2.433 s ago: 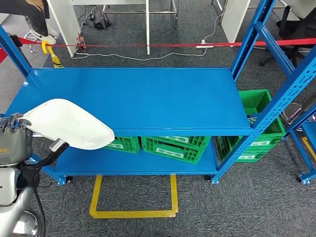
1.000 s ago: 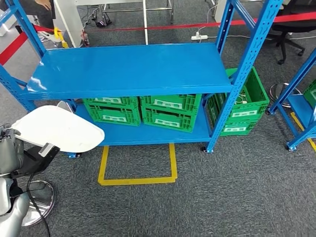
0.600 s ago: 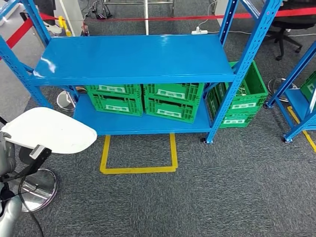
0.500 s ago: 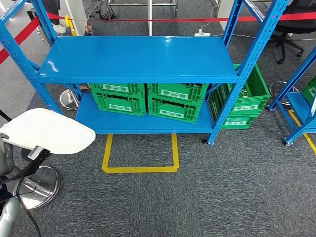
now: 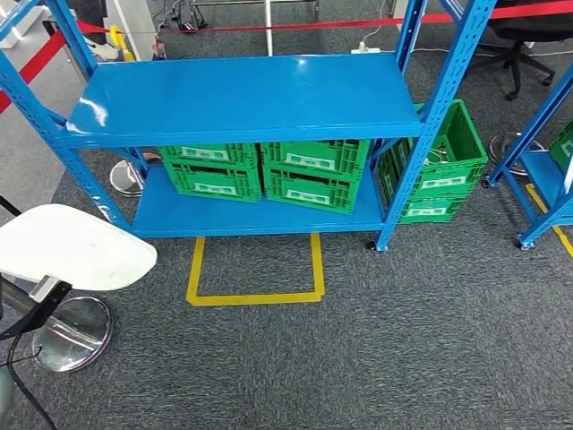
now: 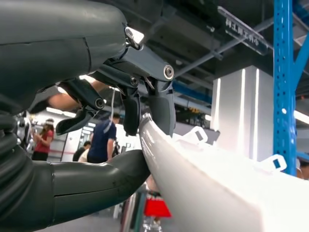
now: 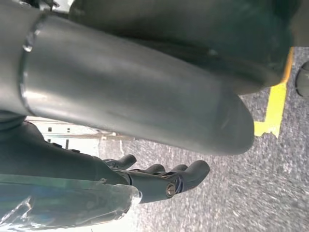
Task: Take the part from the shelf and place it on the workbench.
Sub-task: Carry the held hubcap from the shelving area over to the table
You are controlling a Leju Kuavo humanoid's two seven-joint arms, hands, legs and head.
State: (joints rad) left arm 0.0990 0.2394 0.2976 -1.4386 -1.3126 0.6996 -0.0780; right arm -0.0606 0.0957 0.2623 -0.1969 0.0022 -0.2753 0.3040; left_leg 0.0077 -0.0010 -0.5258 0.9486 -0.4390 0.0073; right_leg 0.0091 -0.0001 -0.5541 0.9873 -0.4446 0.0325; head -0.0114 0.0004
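Blue shelf (image 5: 243, 94), 4 green crates (image 5: 307, 170) underneath

Four green crates (image 5: 210, 170) are sitting on the lower level of the rack, under its bare top board, and more green crates are standing on the grey carpet just beside the right post. A yellow tape outline (image 5: 257, 273) is marking the floor in front. A round chrome base (image 5: 72, 331) is resting at the left. A red barrier tape (image 5: 337, 22) is stretching across the back.
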